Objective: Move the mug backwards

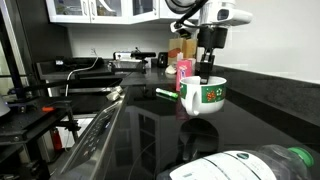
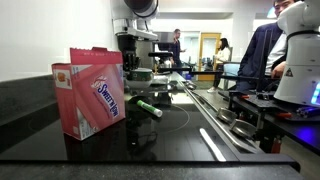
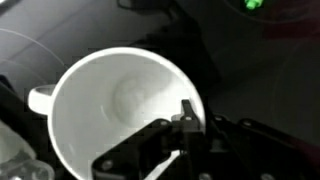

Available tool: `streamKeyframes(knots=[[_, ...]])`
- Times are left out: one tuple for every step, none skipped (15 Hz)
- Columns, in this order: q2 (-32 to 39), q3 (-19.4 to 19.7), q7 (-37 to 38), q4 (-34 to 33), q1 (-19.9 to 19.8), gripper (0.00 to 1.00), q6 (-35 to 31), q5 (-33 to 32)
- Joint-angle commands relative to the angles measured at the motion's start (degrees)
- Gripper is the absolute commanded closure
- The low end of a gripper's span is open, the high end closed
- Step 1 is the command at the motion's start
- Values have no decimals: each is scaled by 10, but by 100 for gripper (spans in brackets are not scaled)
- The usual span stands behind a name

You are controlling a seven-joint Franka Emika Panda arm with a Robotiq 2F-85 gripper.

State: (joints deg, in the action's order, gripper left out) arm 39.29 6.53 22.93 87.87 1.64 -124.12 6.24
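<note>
The mug (image 1: 208, 95) is wide and white with a green flowered band and stands on the black counter (image 1: 260, 120). From above, the wrist view shows its white inside (image 3: 110, 90), with the handle to the left. My gripper (image 1: 205, 72) comes down from above and is shut on the mug's rim (image 3: 192, 125), one finger inside and one outside. I cannot tell whether the mug rests on the counter or is just lifted. In an exterior view the mug is visible behind a pink box (image 2: 95, 92).
A slim pink container (image 1: 184, 70) stands just behind the mug. A green marker (image 1: 165, 94) lies beside it on the counter and shows in both exterior views (image 2: 150, 108). A white and green object (image 1: 255, 165) lies near the camera. A stovetop (image 1: 95, 130) adjoins the counter.
</note>
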Motion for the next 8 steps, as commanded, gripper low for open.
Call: streamKeyframes(knots=[[20, 2, 14, -50, 11, 97, 35, -23], [28, 1, 12, -61, 14, 97, 38, -26], [34, -1, 10, -71, 16, 97, 41, -28], [42, -3, 7, -83, 19, 97, 48, -29], [49, -5, 4, -93, 21, 97, 55, -30], [55, -9, 0, -104, 22, 97, 67, -27], [60, -15, -6, -114, 21, 97, 80, -24], [65, -17, -8, -122, 23, 97, 89, -25]])
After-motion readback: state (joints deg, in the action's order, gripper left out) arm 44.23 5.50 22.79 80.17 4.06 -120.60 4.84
